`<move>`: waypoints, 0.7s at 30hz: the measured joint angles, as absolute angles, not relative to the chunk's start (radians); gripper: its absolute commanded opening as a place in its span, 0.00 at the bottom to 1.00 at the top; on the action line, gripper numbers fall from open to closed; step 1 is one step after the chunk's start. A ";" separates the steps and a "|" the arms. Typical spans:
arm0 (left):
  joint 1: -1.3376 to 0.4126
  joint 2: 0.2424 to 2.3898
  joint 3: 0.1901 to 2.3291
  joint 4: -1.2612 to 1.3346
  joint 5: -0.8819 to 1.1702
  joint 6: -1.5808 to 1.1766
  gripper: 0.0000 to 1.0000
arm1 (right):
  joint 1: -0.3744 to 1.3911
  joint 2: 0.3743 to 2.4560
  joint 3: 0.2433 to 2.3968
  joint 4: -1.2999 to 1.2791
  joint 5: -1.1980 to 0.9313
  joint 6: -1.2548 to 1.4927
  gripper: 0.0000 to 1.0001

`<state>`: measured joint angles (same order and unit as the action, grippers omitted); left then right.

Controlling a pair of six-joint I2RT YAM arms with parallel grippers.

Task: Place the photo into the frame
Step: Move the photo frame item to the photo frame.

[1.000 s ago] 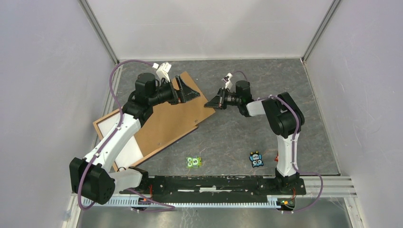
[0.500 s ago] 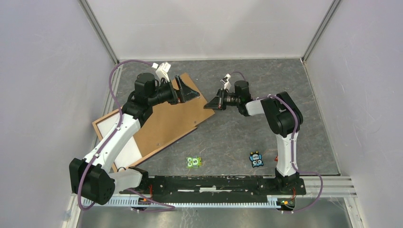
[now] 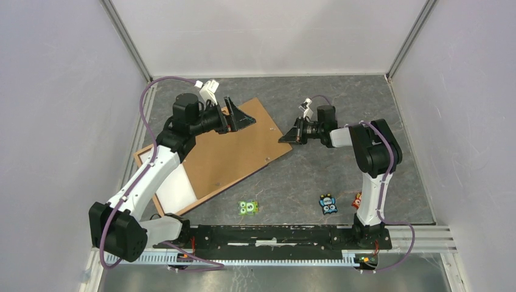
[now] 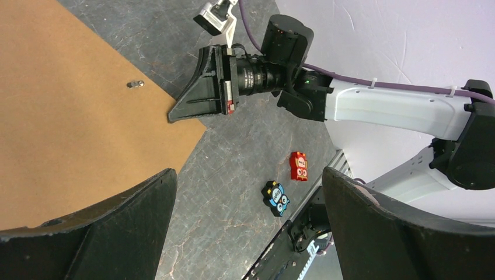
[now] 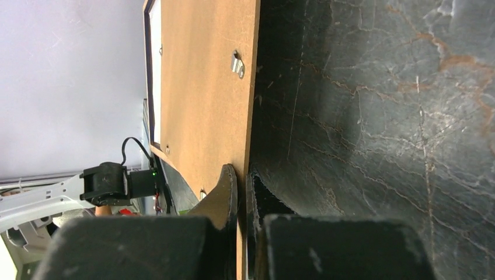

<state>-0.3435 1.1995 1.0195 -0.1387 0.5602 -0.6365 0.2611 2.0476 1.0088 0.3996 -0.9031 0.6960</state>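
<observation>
The grey marbled table (image 3: 341, 103) carries everything. On its left half a flat brown cardboard backing board (image 3: 225, 152) lies slanted, covering most of the thin-railed, light-wood rectangular frame (image 3: 140, 153) beneath it.

At the near left, where the board does not reach, the plain white back of the rectangular photo (image 3: 176, 190) shows inside the frame. The photo therefore appears to sit face-down in the frame, and the board is probably being squared over it as the closing layer.

The black left gripper (image 4: 248, 175) hovers above the board's far part with its jaws spread wide and holding nothing, likely ready to press or steady.

The black right gripper (image 3: 283, 139) sits low at the board's right corner, its jaws pinched together on the thin edge. That hold suits sliding the sheet.

A small metal tab (image 5: 237, 64) sits on the board near that edge.

Three small toy blocks lie near the arm bases, well apart from the work: a green block (image 3: 248, 207), a blue-black block (image 3: 328, 204) and a red block (image 3: 357, 199).
</observation>
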 measured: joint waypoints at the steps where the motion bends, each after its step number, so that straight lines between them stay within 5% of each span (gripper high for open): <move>1: -0.344 1.200 1.019 -0.139 0.560 -0.636 1.00 | 0.258 2.044 1.007 0.398 -0.910 0.689 0.00; 21: -0.344 1.202 1.019 -0.139 0.561 -0.636 1.00 | 0.365 2.046 1.081 0.638 -1.020 0.774 0.00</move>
